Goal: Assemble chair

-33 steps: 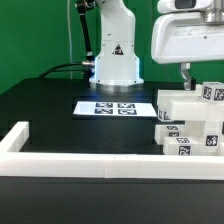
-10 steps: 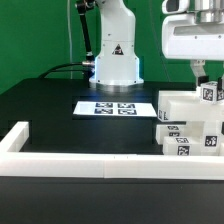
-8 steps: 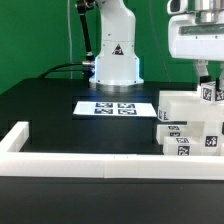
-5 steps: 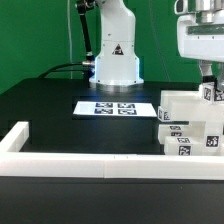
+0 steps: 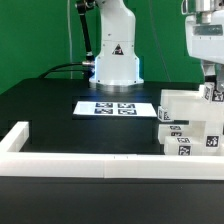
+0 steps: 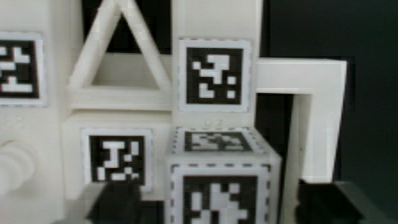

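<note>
On the tabletop [image 5: 50, 105], the chair [image 5: 190, 125] pieces stack at the exterior view's right, the claw [image 5: 212, 80] above them. The marker board [image 5: 115, 106] lies to their left, before the arm's base [image 5: 115, 60]. A rail [image 5: 90, 163] runs along the front.

Exterior view: bright, even, diffuse light, apparently from overhead. White chair [image 5: 190, 122] blocks near the hand [image 5: 212, 82] come close to overexposure; surface detail is washed out and edges are soft. Black counter [image 5: 60, 110] shows a faint sheen and no hard shadows. Resolution is low; tag patterns are barely legible.

Wrist view: dimmer and warmer. White faces read cream-grey. Tags [image 6: 215, 72] farther from the hand are fairly sharp; the block nearest the hand is blurred. Deep shadow fills the gaps between pieces.
</note>
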`<state>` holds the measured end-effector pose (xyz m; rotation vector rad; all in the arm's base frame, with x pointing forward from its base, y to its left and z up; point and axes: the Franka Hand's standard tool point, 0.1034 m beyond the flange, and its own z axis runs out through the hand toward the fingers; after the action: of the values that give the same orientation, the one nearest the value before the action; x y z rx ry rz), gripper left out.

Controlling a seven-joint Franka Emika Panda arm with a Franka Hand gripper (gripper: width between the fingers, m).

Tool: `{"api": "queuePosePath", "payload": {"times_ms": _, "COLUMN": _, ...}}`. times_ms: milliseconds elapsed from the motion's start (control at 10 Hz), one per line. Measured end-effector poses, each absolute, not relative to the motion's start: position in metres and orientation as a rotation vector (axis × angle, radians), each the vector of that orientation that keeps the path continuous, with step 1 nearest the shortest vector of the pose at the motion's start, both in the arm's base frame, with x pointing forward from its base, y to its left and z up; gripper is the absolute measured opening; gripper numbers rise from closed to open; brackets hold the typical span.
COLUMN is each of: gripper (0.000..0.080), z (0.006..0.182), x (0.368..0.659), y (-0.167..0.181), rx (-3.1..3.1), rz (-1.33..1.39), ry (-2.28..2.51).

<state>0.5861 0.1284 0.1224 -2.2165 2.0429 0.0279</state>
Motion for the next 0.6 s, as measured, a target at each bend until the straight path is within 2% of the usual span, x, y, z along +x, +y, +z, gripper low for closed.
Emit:
{"api": "queuePosePath", "payload": {"times_ms": 100, "gripper": 0.0508, "z": 0.1221, "x": 0.5857, "y": 0.1285, "rx": -2.257, "rz": 0.025, "ry": 1.999}}
{"api": "queuePosePath", "payload": {"times_ms": 200, "gripper": 0.0619, "z": 0.1220, "x": 0.5854, "y": 0.1297, "rx": -2.337, "rz": 0.018, "ry": 1.904}}
{"api": "queuePosePath", "payload": {"times_ms": 600, "gripper": 0.0648, "z": 0.1215, "x": 0.5838, "y": 0.1351, "rx": -2.682, "rz": -0.018, "ry": 1.385}}
